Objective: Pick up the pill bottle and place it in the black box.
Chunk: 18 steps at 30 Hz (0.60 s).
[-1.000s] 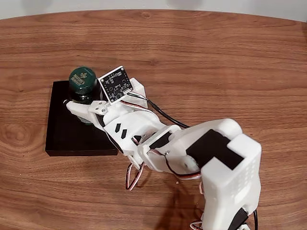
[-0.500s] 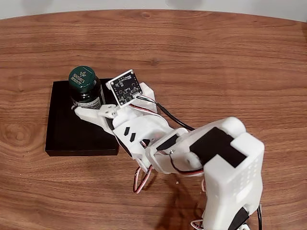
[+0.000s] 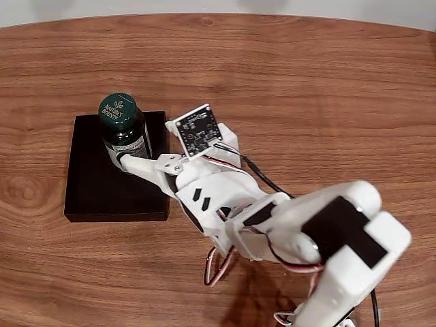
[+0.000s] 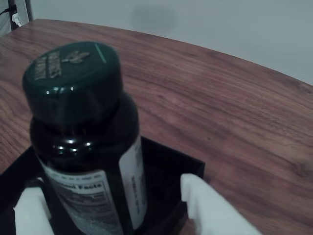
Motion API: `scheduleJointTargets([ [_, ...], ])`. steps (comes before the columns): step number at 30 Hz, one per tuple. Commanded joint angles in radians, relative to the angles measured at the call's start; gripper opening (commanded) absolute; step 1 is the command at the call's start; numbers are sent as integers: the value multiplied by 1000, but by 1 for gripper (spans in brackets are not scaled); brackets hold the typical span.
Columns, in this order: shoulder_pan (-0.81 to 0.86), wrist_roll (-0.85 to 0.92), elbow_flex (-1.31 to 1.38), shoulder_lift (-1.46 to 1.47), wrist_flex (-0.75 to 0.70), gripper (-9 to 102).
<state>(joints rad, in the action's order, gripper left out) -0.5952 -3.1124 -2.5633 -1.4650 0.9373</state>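
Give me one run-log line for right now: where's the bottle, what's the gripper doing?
pill bottle: upright in black box | gripper: open, fingers on both sides of bottle, gap visible | phase: released, retreating

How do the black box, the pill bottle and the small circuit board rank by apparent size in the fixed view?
1. black box, clearly largest.
2. pill bottle, and 3. circuit board, clearly smaller; both stand nearer the camera than the box.

bare hobby desk setup: wood-grain table (image 3: 306,75), plain pale wall (image 4: 220,29)
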Motion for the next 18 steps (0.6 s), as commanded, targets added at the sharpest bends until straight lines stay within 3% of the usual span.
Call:
scheduleJointTargets([
  [1,43,-6,-31,-176,-29,31],
  [10,190,-2,-143,-492,-252,30],
  [18,327,-55,-259,-661,-324,31],
])
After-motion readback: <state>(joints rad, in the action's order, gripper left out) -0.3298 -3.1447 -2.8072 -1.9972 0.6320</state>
